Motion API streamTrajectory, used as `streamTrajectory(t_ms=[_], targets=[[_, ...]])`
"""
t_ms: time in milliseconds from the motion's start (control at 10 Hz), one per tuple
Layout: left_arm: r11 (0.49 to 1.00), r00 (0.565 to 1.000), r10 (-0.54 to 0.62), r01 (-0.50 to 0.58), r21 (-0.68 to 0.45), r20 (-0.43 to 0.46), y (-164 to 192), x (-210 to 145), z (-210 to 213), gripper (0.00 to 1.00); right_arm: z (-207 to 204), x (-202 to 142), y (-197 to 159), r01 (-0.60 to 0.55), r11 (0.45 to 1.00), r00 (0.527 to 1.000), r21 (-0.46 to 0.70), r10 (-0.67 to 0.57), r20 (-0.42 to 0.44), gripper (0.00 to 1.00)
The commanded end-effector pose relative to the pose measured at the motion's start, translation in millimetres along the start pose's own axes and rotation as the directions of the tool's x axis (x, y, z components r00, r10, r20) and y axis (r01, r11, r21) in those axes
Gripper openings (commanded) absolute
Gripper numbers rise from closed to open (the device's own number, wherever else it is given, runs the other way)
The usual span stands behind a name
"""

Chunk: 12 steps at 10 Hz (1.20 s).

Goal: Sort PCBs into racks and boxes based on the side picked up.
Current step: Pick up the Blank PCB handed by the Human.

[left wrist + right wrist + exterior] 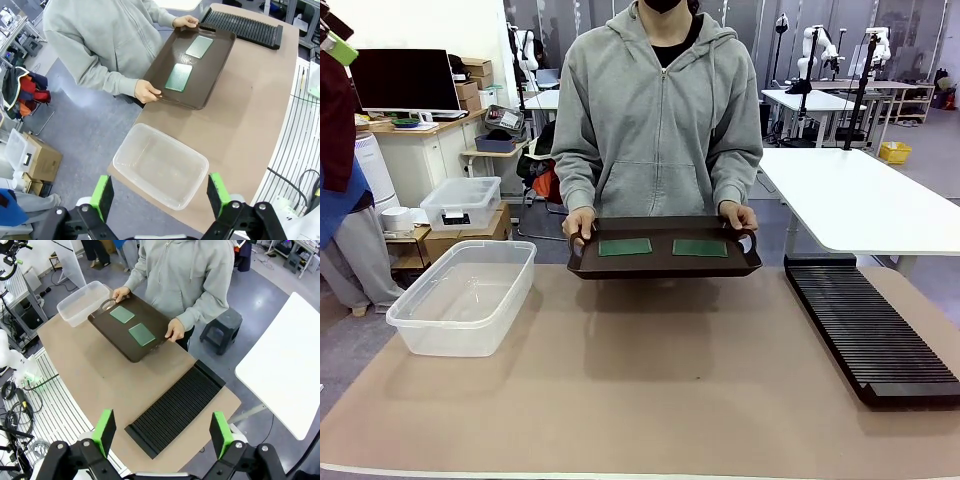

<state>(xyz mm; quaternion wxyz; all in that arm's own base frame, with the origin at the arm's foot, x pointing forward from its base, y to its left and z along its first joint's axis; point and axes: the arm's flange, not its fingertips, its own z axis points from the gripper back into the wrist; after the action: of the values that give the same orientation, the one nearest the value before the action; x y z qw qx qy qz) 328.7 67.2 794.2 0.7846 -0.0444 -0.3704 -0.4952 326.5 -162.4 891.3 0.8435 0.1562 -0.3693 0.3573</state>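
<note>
Green-padded fingers of the left gripper [160, 196] stand wide apart at the bottom edge, nothing between them. The clear box [160, 165] sits on the worktop [250, 110] just above them in frame. Released too, the right gripper [162, 432] hangs over the black rack [175, 412] at lower centre. One PCB [122, 314] and the other PCB [142, 334] lie apart on a brown tray [114, 336], upper left, which a person's hands [175, 330] hold, well apart from both grippers.
</note>
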Motion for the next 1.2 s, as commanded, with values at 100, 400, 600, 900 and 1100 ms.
streamTrajectory(t_ms=[100,400,600,900,1100], targets=[[1.000,0.999,0.016,-0.016,0.002,0.045,-4.4,2.5,-2.4,1.00,0.0,0.2,3.5,-0.006,1.000,1.000,0.015,0.006,0.003,1.00],[1.000,1.000,0.006,-0.006,-0.006,0.029,-1.3,2.6,1.4,1.00,0.0,0.2,3.5,-0.006,1.000,1.000,0.015,0.006,0.003,1.00],[1.000,1.000,0.006,-0.006,-0.006,0.029,-1.3,2.6,1.4,1.00,7.3,-3.8,0.0,0.034,0.997,0.999,0.072,-0.034,0.000,1.00],[1.000,1.000,0.006,-0.006,-0.006,0.029,-1.3,2.6,1.4,1.00,27.2,-9.9,-5.8,0.058,0.987,0.998,0.148,-0.062,0.019,1.00],[1.000,1.000,0.006,-0.006,-0.006,0.029,-1.3,2.6,1.4,1.00,34.3,-8.7,-6.9,0.034,0.989,0.999,0.144,-0.038,0.026,1.00]])
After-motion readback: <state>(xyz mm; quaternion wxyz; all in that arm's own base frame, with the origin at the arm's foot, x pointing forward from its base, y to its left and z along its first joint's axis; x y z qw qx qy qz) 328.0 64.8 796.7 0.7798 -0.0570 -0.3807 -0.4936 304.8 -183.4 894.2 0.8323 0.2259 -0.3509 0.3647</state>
